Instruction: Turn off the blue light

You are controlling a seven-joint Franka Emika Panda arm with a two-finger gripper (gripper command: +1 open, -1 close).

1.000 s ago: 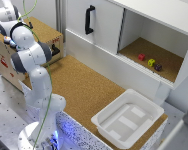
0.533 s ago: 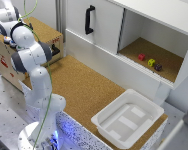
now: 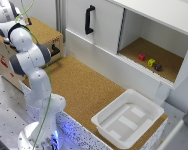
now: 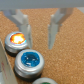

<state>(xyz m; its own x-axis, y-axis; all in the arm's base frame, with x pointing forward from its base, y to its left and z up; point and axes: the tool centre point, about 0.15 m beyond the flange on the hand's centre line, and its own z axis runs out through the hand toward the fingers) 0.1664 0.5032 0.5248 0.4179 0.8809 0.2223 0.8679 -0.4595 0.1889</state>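
At the exterior view's left, the arm (image 3: 29, 60) is seen folded over a wooden box (image 3: 41, 32), so that its wrist is carried down behind its own links; the pincer itself is hidden in that view. A blue glow (image 3: 68, 127) is thrown on the speckled worktop (image 3: 81, 132) edge near the base. Toward the middle, a cork surface (image 3: 89, 85) is laid out, with a white tray (image 3: 129, 120) at lower right and a cabinet (image 3: 144, 30) above, its open shelf holding three small blocks (image 3: 150, 61). In the wrist view, three buttons are set close together in a row on cork, presumably so that each can be pressed from above: an orange button (image 4: 17, 40), lit, the blue button (image 4: 29, 61) below it, and a green button (image 4: 46, 81) only partly shown at the frame's lower edge. The pincer (image 4: 39, 31) is held with its fingers parted moderately wide and nothing between them. The blue button lies toward the lower left of that frame, nearer the camera than the fingertips and apart from them, no longer touched; by this judgement the press is already made, and the hand is rising away.
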